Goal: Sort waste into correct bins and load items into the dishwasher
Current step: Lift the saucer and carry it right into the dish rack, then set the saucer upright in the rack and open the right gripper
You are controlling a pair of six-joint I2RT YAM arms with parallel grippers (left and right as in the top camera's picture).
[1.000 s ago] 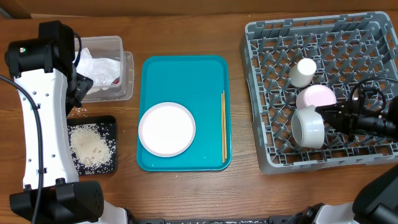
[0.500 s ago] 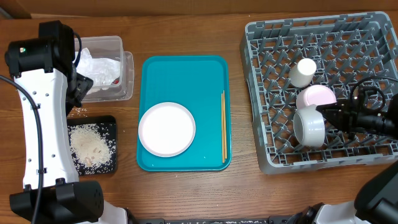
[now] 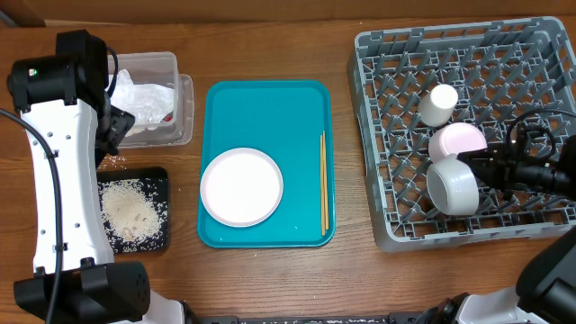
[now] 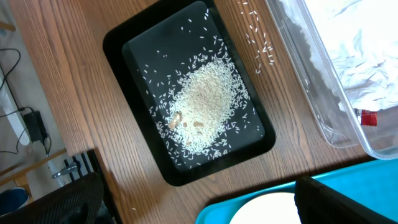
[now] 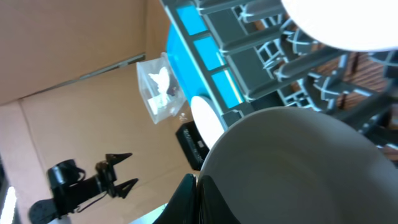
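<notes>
Pinching the white bowl (image 3: pixel 453 187) at its two o'clock rim, the right gripper (image 3: pixel 470 165) clenches stiff, probably slippery ware; left gripper (image 4: pixel 199 180) gapes.

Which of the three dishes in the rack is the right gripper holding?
The white bowl, tilted, nearest the table's front; the right gripper pinches its rim. The pinkish bowl and cup sit free.

my right pincer (image 3: pixel 472 166) has turned the white bowl (image 3: pixel 452 188) in the dish rack (image 3: pixel 382 108); it now looks rounder from above and sits slightly farther right.
</notes>
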